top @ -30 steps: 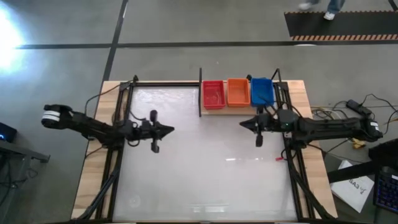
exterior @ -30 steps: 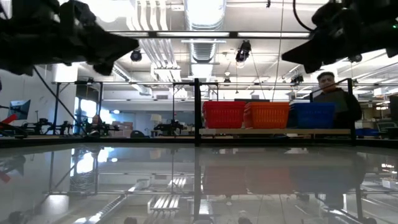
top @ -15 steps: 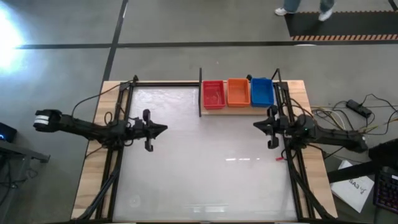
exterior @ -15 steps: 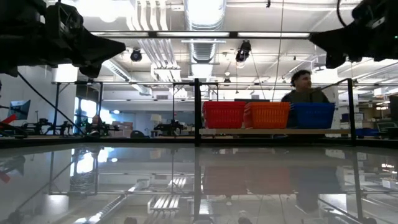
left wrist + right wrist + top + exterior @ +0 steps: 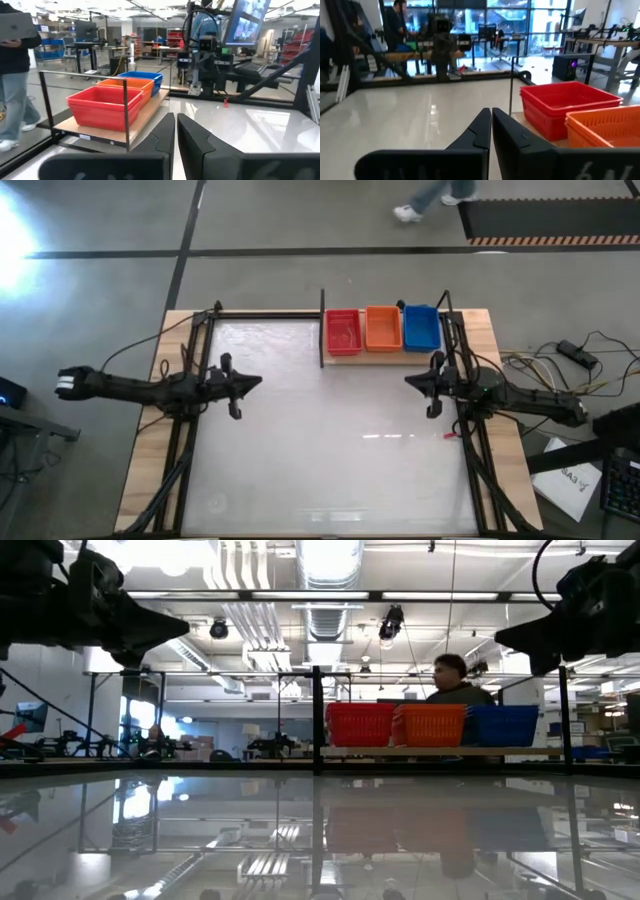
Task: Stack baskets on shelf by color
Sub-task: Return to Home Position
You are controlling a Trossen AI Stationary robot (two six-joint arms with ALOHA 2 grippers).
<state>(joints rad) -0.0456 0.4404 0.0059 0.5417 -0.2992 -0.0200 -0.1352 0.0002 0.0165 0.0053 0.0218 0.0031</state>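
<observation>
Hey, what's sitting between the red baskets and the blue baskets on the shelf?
The orange baskets sit between the red baskets and the blue baskets on the shelf, all side by side. Both the high view and the low view show it.

Open tabletop, blocked only at the far edge

The white tabletop point(image 5: 330, 440) offers wide passage across its middle and near side, between the left gripper point(image 5: 258, 382) and right gripper point(image 5: 410, 380), which hang over opposite side edges with fingers pressed together. At the far edge, red baskets point(image 5: 343, 332), orange baskets point(image 5: 382, 328) and blue baskets point(image 5: 421, 327) fill the shelf point(image 5: 383, 357) side by side, with a black post point(image 5: 322, 330) just beside the red ones.
</observation>
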